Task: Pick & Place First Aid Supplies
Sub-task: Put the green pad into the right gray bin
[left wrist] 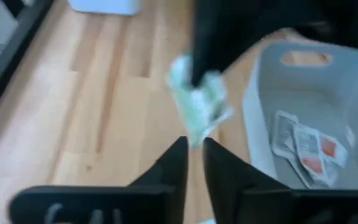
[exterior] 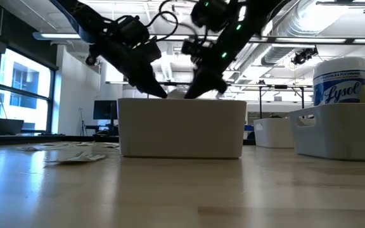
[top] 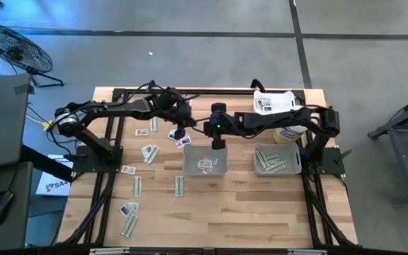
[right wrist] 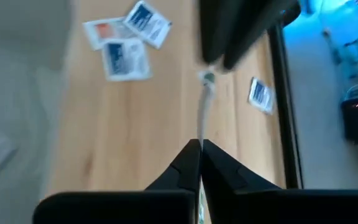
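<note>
A: Both arms meet over the table's middle, just beside the centre tray [top: 205,163]. The right gripper [right wrist: 200,144] is clamped tight on one end of a pale strip [right wrist: 204,112].

B: And the left gripper [left wrist: 194,142]? The strip's other end sits at its tips, fingers only slightly parted. I can't tell if it grips.

A: So the strip hangs in the air between the two.

B: Square packets [top: 205,165] lie in that tray; more are scattered on the wood to the left.
</note>
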Motion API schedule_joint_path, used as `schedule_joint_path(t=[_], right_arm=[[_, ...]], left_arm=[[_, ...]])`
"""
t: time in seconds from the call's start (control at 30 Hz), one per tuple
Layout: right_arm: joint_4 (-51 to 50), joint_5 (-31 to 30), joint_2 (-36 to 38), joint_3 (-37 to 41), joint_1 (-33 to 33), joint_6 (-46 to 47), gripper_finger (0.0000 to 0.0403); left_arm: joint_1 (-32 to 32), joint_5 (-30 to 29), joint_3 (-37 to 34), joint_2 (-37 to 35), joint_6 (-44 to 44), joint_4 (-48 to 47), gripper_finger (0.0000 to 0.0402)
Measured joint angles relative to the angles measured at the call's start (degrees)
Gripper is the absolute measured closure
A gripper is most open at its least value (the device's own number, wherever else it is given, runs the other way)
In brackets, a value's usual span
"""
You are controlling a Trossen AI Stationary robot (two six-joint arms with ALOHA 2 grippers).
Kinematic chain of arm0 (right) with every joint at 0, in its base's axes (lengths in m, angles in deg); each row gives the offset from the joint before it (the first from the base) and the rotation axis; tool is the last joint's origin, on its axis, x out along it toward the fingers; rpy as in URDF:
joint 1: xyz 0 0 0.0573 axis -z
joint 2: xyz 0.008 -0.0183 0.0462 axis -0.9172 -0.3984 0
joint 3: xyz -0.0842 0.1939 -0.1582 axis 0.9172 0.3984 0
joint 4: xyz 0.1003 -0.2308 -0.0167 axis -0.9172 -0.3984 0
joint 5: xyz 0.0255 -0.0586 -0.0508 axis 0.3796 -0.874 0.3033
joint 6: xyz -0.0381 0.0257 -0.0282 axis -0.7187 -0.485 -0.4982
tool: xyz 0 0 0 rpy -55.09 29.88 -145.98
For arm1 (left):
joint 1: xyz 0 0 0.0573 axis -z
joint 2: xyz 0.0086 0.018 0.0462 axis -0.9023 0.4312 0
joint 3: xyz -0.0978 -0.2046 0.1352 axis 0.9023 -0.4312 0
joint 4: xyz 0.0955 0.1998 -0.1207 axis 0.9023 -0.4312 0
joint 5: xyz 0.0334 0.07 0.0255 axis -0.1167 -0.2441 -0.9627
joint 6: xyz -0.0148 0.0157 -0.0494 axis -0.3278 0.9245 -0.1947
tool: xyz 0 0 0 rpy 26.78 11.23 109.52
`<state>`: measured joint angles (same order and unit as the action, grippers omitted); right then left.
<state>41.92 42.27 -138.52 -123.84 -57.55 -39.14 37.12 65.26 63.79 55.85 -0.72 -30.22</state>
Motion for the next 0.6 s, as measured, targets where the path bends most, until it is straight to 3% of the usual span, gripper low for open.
schedule_joint_path(t=[0.13, 0.3, 0.6], right_arm=[[-13.26, 1.21, 5.5, 0.0, -1.7, 5.04, 0.04], [-34.91, 3.83, 13.58, 0.0, -4.26, 18.09, 0.0401], [-62.45, 5.76, 25.45, 0.0, -10.91, 50.84, 0.0401]], left_arm=[[-0.02, -3.25, 2.69, -0.02, 0.46, -2.8, 0.0284], [-0.02, -4.26, 5.71, -0.07, 2.99, -10.52, 0.0226], [-0.02, -6.58, 3.81, -0.07, 2.48, -9.5, 0.0213]])
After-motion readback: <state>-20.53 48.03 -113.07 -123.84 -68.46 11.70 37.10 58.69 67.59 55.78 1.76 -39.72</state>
